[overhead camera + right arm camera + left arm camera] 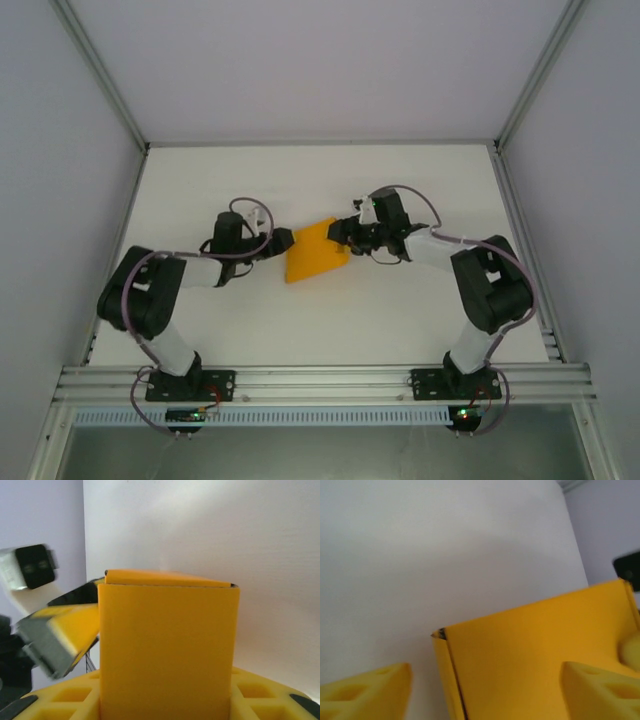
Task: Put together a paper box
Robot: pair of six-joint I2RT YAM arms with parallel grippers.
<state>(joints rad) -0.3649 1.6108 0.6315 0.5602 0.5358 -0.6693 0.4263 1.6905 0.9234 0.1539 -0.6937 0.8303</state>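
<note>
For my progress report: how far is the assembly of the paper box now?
Done: the paper box is partly folded, with creased walls standing. In hand: the right pincer appears to clamp it, while the left pincer stands open, not gripping. Left: I see no closed, finished box yet.

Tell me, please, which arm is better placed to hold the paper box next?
Probably the right: the paper box stands between the fingers of the right hand, while the left hand is open, one finger clear of it.
</note>
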